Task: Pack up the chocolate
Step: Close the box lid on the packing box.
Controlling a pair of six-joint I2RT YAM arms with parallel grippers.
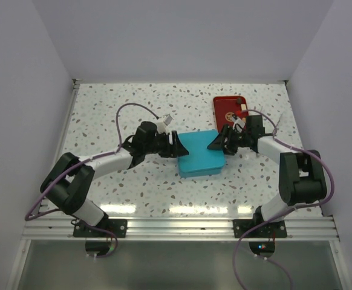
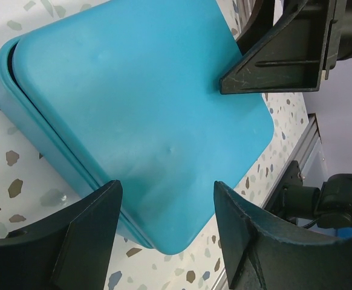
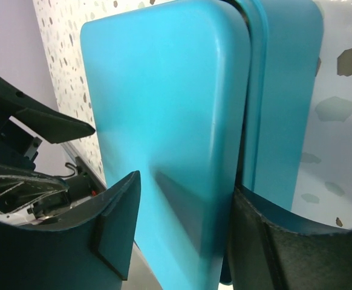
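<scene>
closed teal box [image 1: 201,154] at frame centre, flanked by left gripper [image 1: 179,147] and right gripper [image 1: 217,144], both spread apart at its edges; contents hidden. red tray [image 1: 224,103] upper right.

left jaws, right jaws flank teal box [image 1: 201,161]; near side free.
</scene>
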